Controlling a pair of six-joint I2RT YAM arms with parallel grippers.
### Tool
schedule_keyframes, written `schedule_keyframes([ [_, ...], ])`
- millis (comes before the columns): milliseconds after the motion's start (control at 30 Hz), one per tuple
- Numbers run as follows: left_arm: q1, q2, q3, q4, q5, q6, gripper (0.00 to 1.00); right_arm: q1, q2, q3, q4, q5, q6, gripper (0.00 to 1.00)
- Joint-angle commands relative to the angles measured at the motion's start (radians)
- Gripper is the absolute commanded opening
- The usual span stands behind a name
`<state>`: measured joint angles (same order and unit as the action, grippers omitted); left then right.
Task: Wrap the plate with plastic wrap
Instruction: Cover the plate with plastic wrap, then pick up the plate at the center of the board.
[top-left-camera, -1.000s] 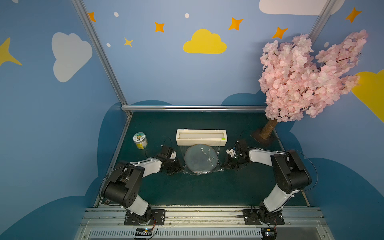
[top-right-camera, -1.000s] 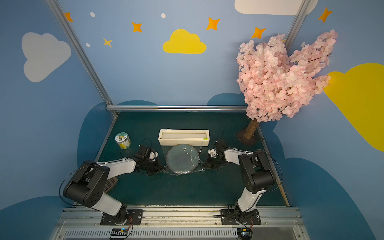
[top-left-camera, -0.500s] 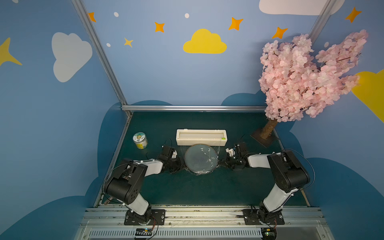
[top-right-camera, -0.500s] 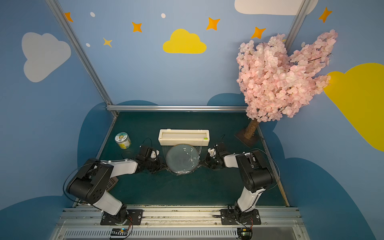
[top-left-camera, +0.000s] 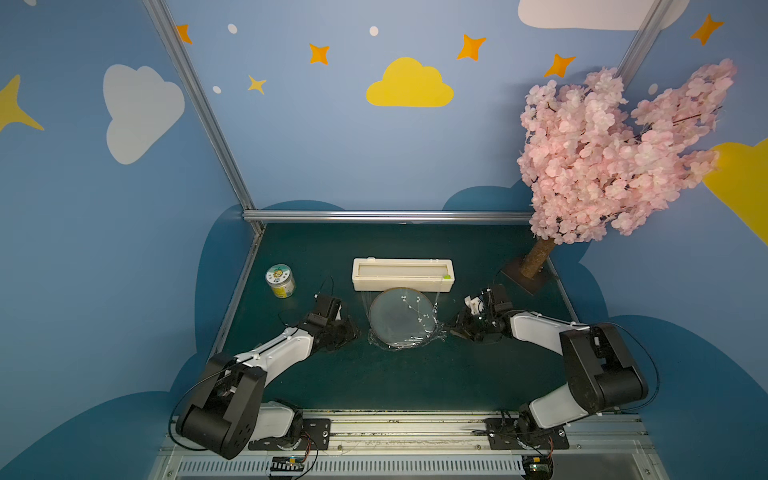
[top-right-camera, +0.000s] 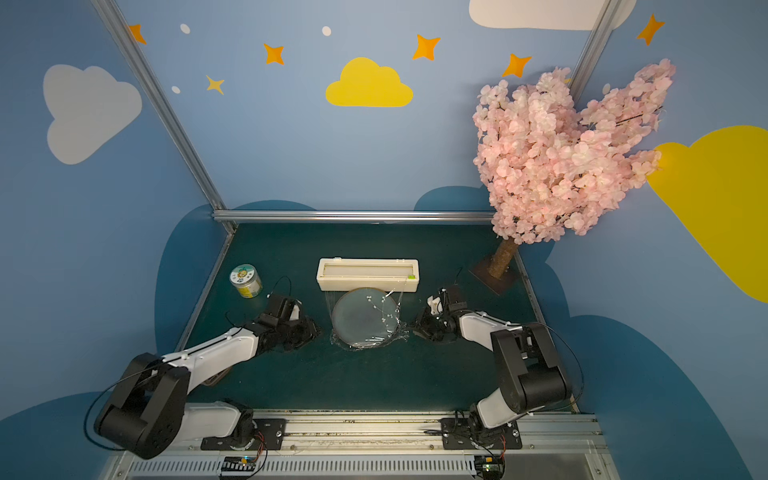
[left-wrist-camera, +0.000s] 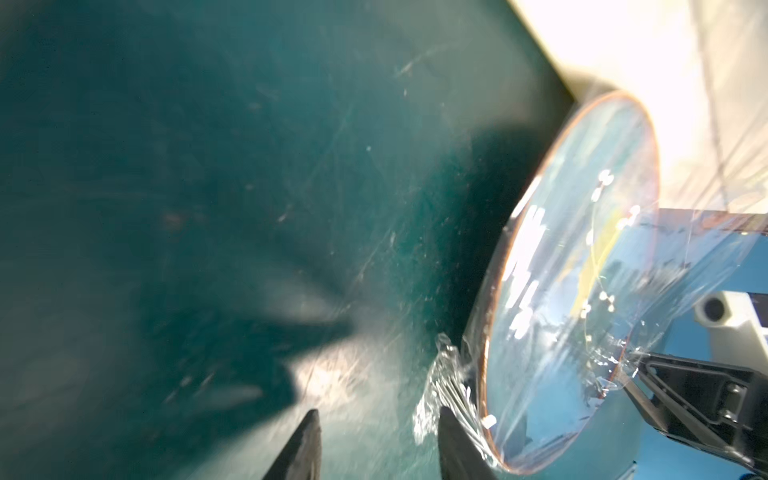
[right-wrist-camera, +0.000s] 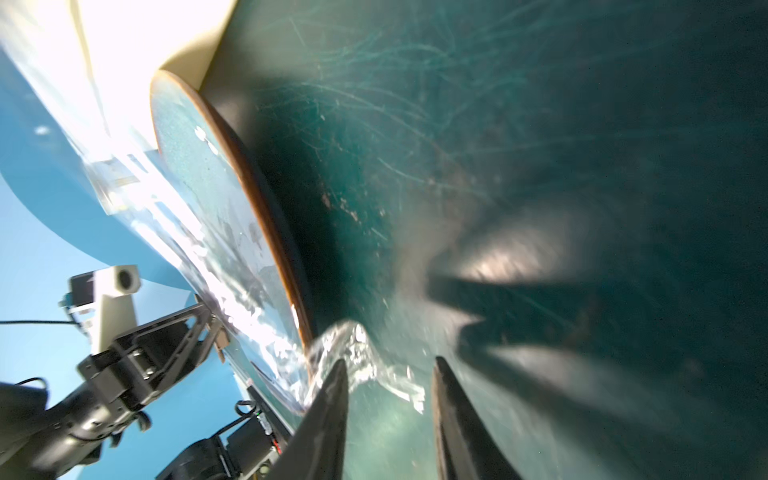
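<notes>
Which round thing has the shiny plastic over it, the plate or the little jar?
The plate, flat in front of the box. Crinkly wrap covers it. The jar stands bare, off to the side.

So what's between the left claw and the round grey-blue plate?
Just the crinkled edge of the clear glossy plastic wrap, between the left claw and the grey-blue plate. The left wrist view shows it.
</notes>
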<state>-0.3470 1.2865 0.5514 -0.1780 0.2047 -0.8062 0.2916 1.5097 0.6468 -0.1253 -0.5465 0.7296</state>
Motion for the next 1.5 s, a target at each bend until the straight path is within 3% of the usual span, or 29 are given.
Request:
schedule_keyframes([
  [0,0.004,-0.082,0.011,-0.123,-0.030,0.030,0.49,-0.003,-0.065,-0.006,-0.138,0.043,-0.072,0.40],
  [167,0.002,-0.119,-0.017,-0.001,0.154,-0.076,0.50,0.021,-0.116,-0.003,-0.110,-0.046,-0.041,0.51],
  [267,-0.005,-0.076,-0.049,0.142,0.234,-0.160,0.51,0.070,-0.081,0.009,-0.024,-0.091,0.026,0.53],
  [533,-0.035,0.124,-0.031,0.272,0.276,-0.195,0.51,0.164,0.050,-0.005,0.135,-0.023,0.175,0.51],
  [967,-0.065,0.303,-0.004,0.434,0.295,-0.251,0.44,0.248,0.220,-0.042,0.531,0.054,0.433,0.46],
  [1133,-0.072,0.339,-0.008,0.460,0.302,-0.256,0.43,0.250,0.261,-0.065,0.635,0.070,0.483,0.36],
  [1300,-0.072,0.350,-0.013,0.472,0.311,-0.258,0.43,0.252,0.282,-0.084,0.717,0.046,0.504,0.17],
  [1400,-0.072,0.318,-0.005,0.417,0.301,-0.235,0.51,0.248,0.258,-0.085,0.720,0.033,0.501,0.08],
  [1467,-0.068,0.278,0.006,0.355,0.283,-0.212,0.62,0.242,0.230,-0.085,0.719,0.024,0.498,0.03],
])
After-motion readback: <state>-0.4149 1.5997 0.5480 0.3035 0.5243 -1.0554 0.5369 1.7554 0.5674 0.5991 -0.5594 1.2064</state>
